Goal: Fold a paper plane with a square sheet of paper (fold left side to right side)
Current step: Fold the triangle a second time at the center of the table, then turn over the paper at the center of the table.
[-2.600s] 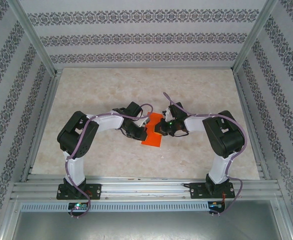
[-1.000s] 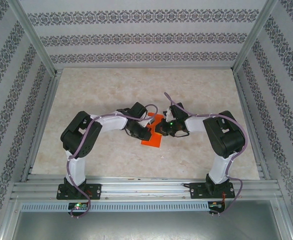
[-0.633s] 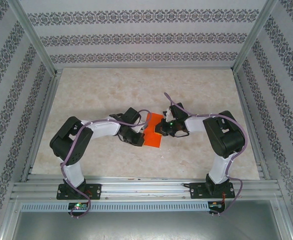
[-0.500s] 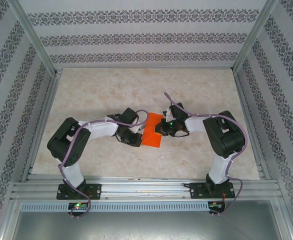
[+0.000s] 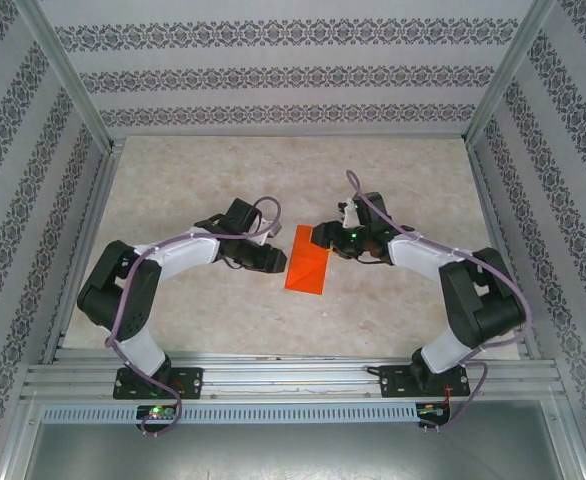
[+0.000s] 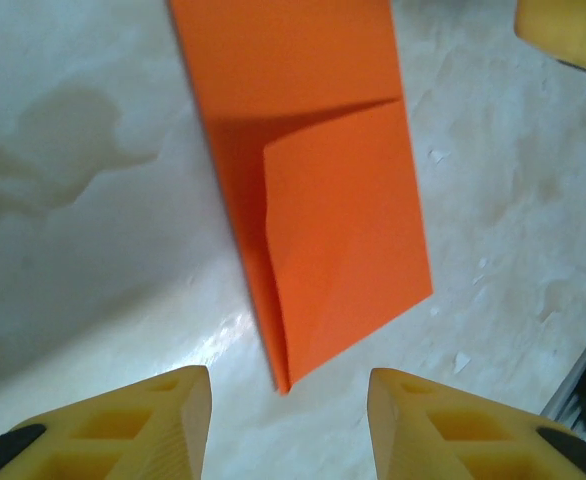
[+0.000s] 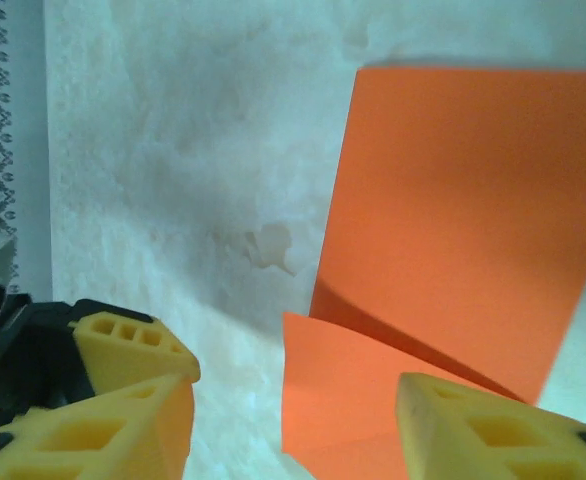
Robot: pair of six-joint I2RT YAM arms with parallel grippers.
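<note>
One orange strip: the square sheet of paper lies folded narrow on the table, roughly midway between the left and right edges and a little toward the near edge. Its long axis runs from far edge to near edge, with the far end leaning slightly toward the right edge. It has no nose yet, so it points nowhere. A slanted flap crosses one end, and the shadow under it suggests it sits slightly lifted.

The left gripper sits just beside the strip's left long edge, jaws apart, holding nothing. The right gripper hovers at the far right corner, jaws apart, empty.

You look to be between folds. The next move calls for pinching a free corner, pinning the strip with the other gripper, then pressing along the crease.
</note>
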